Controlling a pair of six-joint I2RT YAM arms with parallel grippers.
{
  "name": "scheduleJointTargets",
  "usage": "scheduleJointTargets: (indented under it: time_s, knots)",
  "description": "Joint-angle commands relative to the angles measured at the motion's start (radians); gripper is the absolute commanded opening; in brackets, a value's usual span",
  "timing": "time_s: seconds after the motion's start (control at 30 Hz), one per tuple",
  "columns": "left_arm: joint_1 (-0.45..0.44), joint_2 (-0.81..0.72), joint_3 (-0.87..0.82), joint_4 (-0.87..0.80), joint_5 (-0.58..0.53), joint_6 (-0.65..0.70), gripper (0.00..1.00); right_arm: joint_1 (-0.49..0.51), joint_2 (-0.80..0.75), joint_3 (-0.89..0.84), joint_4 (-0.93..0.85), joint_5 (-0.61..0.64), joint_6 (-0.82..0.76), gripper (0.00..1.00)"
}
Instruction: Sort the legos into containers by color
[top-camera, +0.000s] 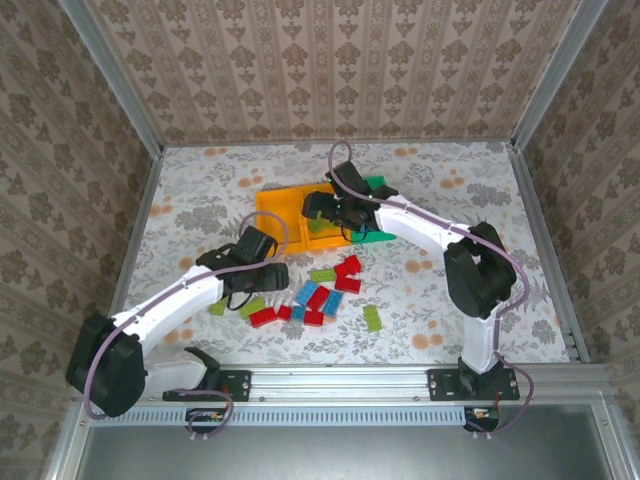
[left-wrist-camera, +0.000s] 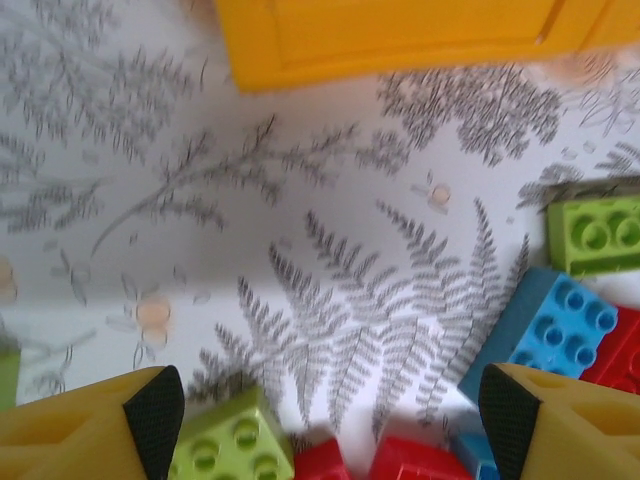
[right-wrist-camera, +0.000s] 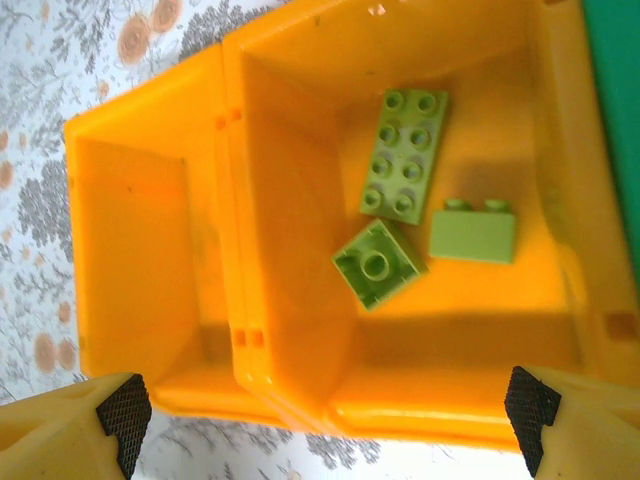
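Observation:
The containers sit at the back centre: two orange bins (top-camera: 272, 205) and a green bin (top-camera: 380, 188) in a row. My right gripper (right-wrist-camera: 325, 415) hangs open above the orange bins, with nothing between its pads. Below it, three lime green legos (right-wrist-camera: 405, 155) lie in the middle orange bin (right-wrist-camera: 500, 330); the orange bin beside it (right-wrist-camera: 130, 250) holds nothing I can see. Red, blue and green legos (top-camera: 320, 292) lie loose on the table in front of the bins. My left gripper (left-wrist-camera: 330, 415) is open low over them. A green brick (left-wrist-camera: 225, 440) lies beside its left pad, with red bricks (left-wrist-camera: 400, 462) at the bottom edge.
A blue brick (left-wrist-camera: 550, 325) and another green brick (left-wrist-camera: 595, 233) lie to the right of the left gripper. One green brick (top-camera: 372, 318) lies apart at the front right. Metal frame rails (top-camera: 140, 210) and patterned walls close in the table on three sides.

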Motion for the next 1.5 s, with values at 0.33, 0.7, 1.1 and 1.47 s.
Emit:
scheduleJointTargets:
  time_s: [0.33,0.7,1.1,1.47]
  knots:
    - [-0.144,-0.133,-0.094,-0.257,-0.068,-0.465,0.83,-0.003,-0.116,-0.143,0.029,0.072,-0.099,0.97]
    - [-0.149,-0.06,-0.129,-0.165,-0.033,-0.56,0.82,-0.023,-0.144,-0.214,0.04,0.058,-0.103,0.97]
    - [-0.147,0.025,-0.116,-0.093,-0.003,-0.521,0.85,-0.032,-0.171,-0.259,0.039,0.062,-0.094,0.98]
    - [-0.118,0.047,-0.158,-0.017,0.005,-0.509,0.8,-0.033,-0.205,-0.279,0.024,0.073,-0.087,0.98]
